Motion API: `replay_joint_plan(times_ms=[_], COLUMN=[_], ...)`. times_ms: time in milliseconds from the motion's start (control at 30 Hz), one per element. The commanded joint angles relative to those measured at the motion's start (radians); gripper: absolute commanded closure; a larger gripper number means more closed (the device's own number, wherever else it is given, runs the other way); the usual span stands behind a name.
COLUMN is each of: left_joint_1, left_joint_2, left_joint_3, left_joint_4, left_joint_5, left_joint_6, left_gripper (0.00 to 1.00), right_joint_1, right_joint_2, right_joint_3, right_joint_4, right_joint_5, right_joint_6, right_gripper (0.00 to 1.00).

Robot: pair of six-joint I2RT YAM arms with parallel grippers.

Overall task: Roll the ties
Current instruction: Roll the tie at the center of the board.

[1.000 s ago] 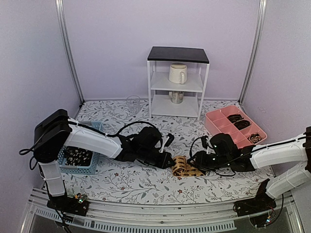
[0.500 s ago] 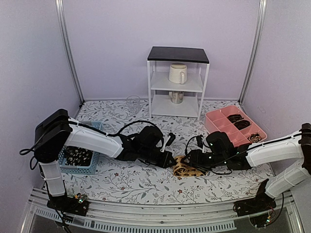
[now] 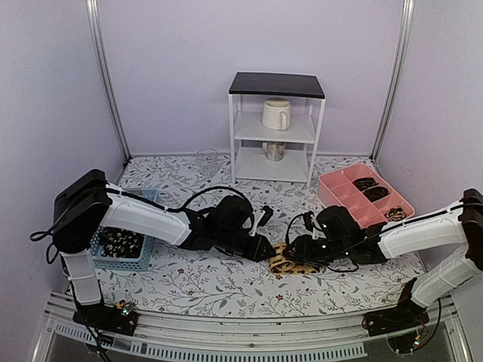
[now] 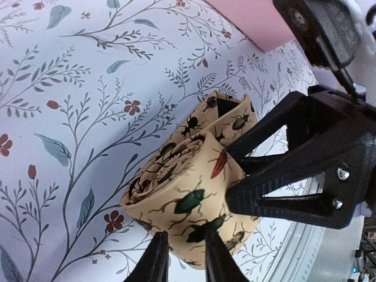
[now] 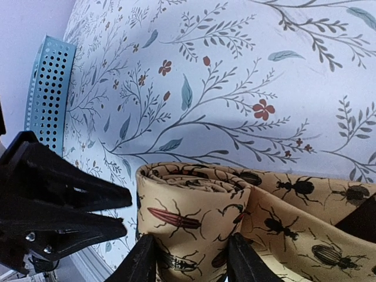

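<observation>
A tan tie (image 3: pixel 290 263) printed with insects lies partly rolled on the floral table between my two arms. My left gripper (image 3: pixel 266 251) is at the roll's left end. In the left wrist view (image 4: pixel 185 261) its fingers stand close together with the roll's (image 4: pixel 188 176) lower edge between them. My right gripper (image 3: pixel 299 253) is at the roll's right side. In the right wrist view (image 5: pixel 191 261) its fingers straddle the roll (image 5: pixel 194 217) and press on it, with the loose tail trailing right. Black speckled ties (image 3: pixel 121 242) lie in the blue basket.
The blue mesh basket (image 3: pixel 145 261) stands at the left and shows in the right wrist view (image 5: pixel 50 88). A pink divided tray (image 3: pixel 332 197) with dark rolled ties sits at the right. A white shelf (image 3: pixel 275 139) with a mug (image 3: pixel 276 114) and a clear glass (image 3: pixel 207 161) stand at the back.
My right gripper has moved a little left onto the roll. The tie looks more tightly bunched between the two grippers. The left arm has barely moved.
</observation>
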Motion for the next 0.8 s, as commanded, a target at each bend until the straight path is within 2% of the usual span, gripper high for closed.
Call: replay_joint_plan(times_ms=[0,100,333,433,500,767], left_joint_1=[-0.013,-0.012,-0.015,-0.013,-0.012,-0.008], left_joint_2=[-0.067,-0.097,-0.069,-0.034,-0.02,0.108], left_joint_3=[-0.031,-0.034,-0.021,-0.011,-0.009,0.073], left_joint_4=[0.054,0.047,0.051,0.067,0.09,0.09], left_joint_5=[-0.003,-0.023,0.016,0.053,0.07,0.116], left_joint_6=[0.104,0.253,0.625,0.717,0.756,0.816], left_gripper=[0.7,0.49,0.28,0.19,0.09,0.04], right_joint_1=[-0.027,-0.049,-0.109,-0.135,-0.144,-0.16], right_joint_2=[-0.061,-0.071,-0.069,-0.068,-0.072,-0.076], right_joint_3=[-0.075,-0.111,-0.185,-0.205,-0.214,-0.225], right_joint_4=[0.018,0.05,0.167,0.209,0.211,0.211], right_joint_5=[0.009,-0.024,-0.113,-0.156,-0.159,-0.17], right_joint_6=[-0.023,-0.022,0.005,0.022,0.024,0.025], right_gripper=[0.59,0.6,0.61,0.61,0.62,0.63])
